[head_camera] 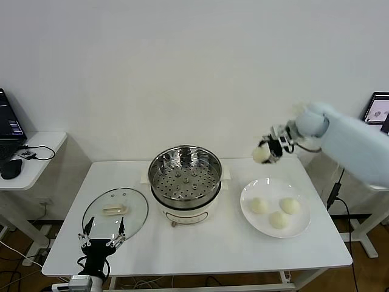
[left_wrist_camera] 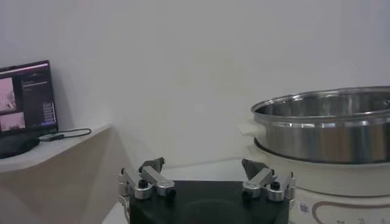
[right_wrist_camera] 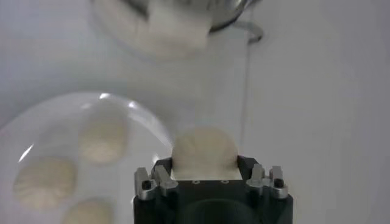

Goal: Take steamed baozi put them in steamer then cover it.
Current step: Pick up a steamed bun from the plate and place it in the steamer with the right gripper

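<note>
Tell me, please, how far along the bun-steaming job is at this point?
Nothing is in the round shiny steel steamer basket yet. In hand: the right tool holds one round cream-white bun lifted above the table. Left: three buns wait on the flat white plate, and the round glass lid lies beside the pot, near the open left tool.

Steamer (head_camera: 185, 173) centre; lid (head_camera: 115, 213) left; plate (head_camera: 275, 208) right, apparently holding 3 baozi (head_camera: 279, 219).
</note>
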### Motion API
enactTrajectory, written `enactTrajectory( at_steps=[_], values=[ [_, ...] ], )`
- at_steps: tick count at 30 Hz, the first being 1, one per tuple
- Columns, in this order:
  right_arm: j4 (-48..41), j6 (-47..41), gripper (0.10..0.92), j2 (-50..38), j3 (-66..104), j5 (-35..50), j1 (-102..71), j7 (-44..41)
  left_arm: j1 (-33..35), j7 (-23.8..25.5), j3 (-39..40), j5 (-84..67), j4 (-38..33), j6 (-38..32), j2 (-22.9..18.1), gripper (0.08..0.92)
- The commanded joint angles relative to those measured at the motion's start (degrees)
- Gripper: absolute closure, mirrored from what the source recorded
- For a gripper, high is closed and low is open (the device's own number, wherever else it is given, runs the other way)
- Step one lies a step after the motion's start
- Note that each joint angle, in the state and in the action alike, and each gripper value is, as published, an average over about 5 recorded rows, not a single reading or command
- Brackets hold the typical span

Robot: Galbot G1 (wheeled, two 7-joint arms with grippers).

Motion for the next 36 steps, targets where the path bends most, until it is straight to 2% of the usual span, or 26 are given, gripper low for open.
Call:
enactTrajectory(
  at_steps=[1,7,20,36],
  values=[
    [-0.26,4.19,0.355,13.43,-8.15,8.43,8.52,2.44,-0.26,0.2,0.06,-1.42,0.06,-0.07,0.04,0.177],
    [-5.54,9.57,0.355,23.0,-10.39,2.36,5.65,2.7,-0.65,0.19,-0.16,-1.38,0.2,-0.1,-0.03,0.177],
    [-23.03,27.39,0.355,32.85,-8.47,-24.69,-5.98,8.52,-0.11,0.04,-1.31,-0.57,-0.58,-0.18,-0.87,0.177],
    [-32.13,34.32,0.347,36.99,-5.1,-31.88,-10.3,11.31,-0.53,0.0,-1.72,-0.31,0.12,-0.22,-1.37,0.177]
  ],
)
